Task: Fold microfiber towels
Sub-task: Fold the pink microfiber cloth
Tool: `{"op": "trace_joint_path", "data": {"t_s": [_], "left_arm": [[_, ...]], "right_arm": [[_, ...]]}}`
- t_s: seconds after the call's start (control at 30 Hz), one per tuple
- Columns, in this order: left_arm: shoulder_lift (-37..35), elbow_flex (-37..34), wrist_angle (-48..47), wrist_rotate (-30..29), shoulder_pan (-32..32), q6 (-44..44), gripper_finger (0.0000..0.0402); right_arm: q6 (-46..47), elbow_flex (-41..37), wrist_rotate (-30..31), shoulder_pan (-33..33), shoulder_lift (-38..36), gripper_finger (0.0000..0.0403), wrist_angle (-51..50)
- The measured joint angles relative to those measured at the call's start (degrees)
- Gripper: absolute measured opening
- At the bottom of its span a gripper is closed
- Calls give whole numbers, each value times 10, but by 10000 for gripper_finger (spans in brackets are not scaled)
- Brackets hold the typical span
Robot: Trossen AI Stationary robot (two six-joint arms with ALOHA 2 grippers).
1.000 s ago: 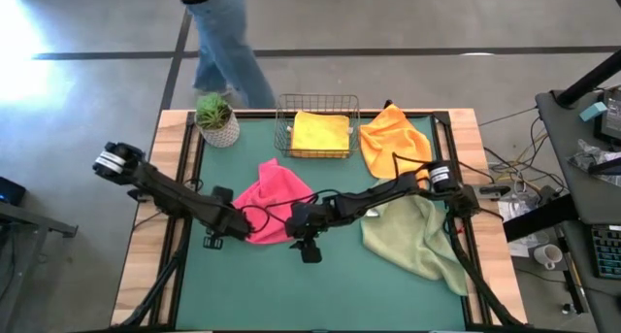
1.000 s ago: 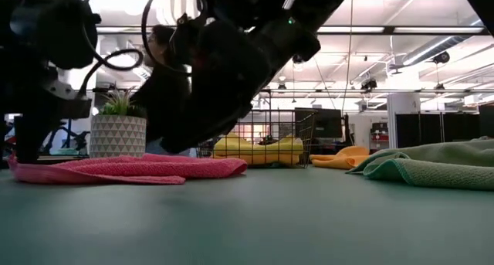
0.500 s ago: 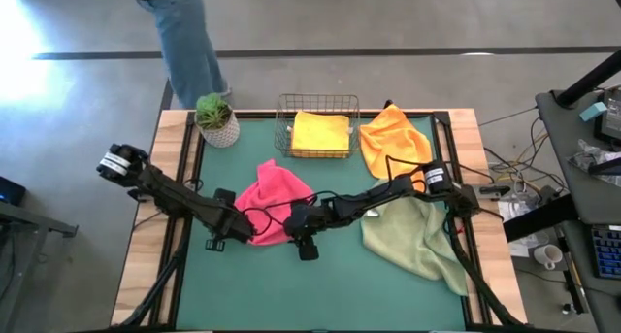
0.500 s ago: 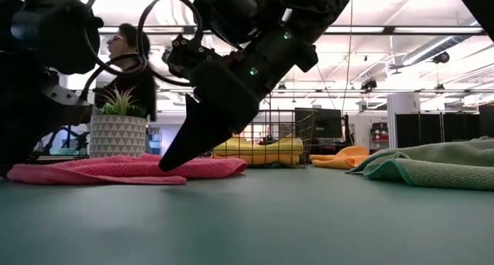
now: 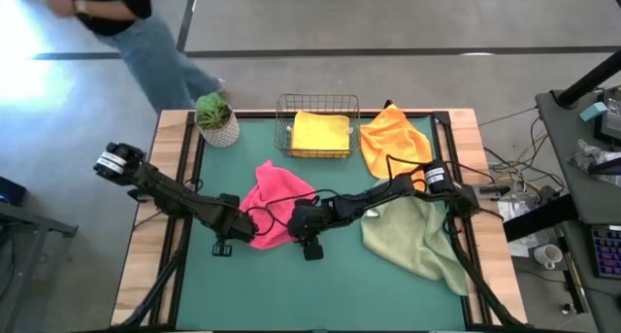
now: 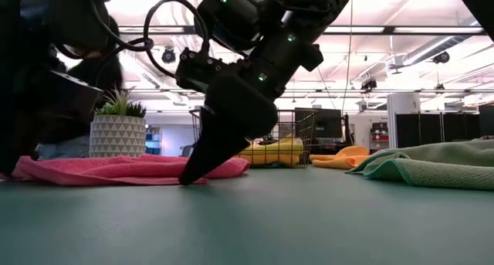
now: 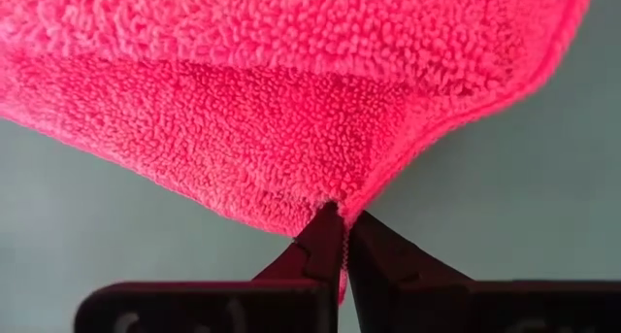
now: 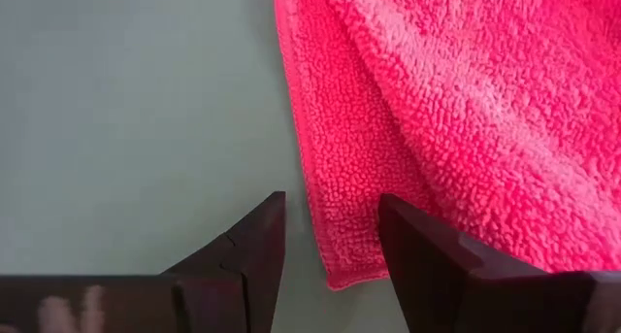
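Since the limp pink microfiber towel (image 5: 277, 202) drapes easily, your left gripper (image 7: 342, 238) pinches its corner; spread-fingered right gripper (image 8: 330, 238) should take the neighbouring corner mid-table.

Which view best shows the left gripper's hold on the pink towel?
The left wrist view: the left gripper is shut on the pink towel at its corner. The high view shows only the arm at the towel's edge; the low view hides the pinch; the right wrist view misses it.

Lab/workshop: open ceiling, monitors (image 6: 325, 123), concrete floor (image 5: 388, 17).
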Motion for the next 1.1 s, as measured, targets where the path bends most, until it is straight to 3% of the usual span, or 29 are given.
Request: {"op": "trace_joint_path", "data": {"t_s": [0.3,0.63,0.9,1.1], "left_arm": [[0,19,31,1,0,-2,0],[-1,29,60,1,0,-3,0],[-1,44,21,5,0,-3,0],[-1,119,-94,11,0,-2,0]], "right_arm": [[49,-1,6,-11,26,148,-15],[64,-2,16,-11,40,17,-17],[92,0,13,-5,0,9,-36],[149,7,56,10,-71,8,-130]]}}
